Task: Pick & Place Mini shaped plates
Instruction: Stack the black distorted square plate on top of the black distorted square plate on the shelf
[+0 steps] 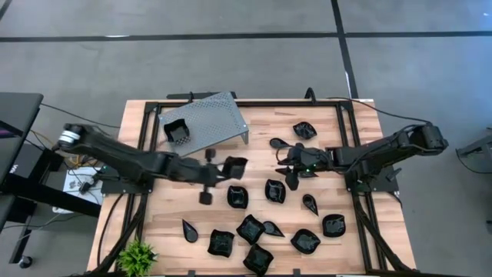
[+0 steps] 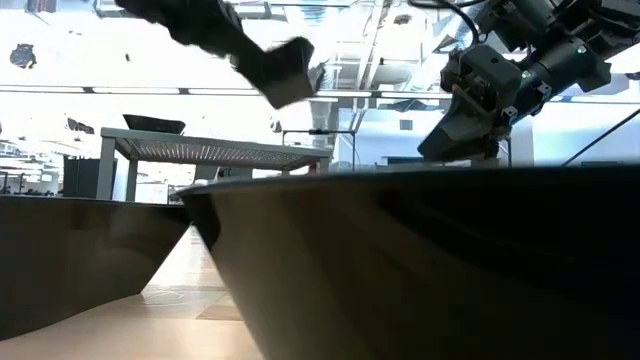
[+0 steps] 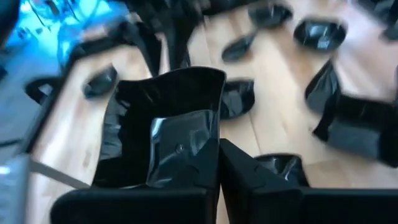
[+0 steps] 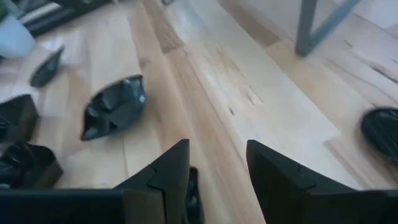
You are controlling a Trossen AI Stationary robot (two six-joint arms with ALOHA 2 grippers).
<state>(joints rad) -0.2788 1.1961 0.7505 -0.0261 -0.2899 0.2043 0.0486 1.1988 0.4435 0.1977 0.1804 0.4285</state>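
Left gripper: we saw the left gripper clenched on a square plate, raised above the table near its middle; in the left wrist view the fingers pinched one wall of the dish.

Held plate and tray: the grey perforated tray lay just beyond the held plate, toward the far edge, standing on legs above the wood. We judged that the coming move turned on this: the plate had to travel away from the near-edge pile and over the tray's rim, and the left arm was by far the nearer one.

Tray contents: one black plate already sat on the tray, at its left end; the rest of its surface showed bare.

Right gripper: the right gripper hung over the table's middle right, fingers spread and holding nothing. In the right wrist view a crumpled-looking dark plate lay ahead of them and off to one side, not between them.

Remaining plates: we counted roughly a dozen mini shaped plates loose on the wood, most clustered toward the near edge, a few by the right arm.

Progress: by our judgement early, with one plate placed and one in transit.
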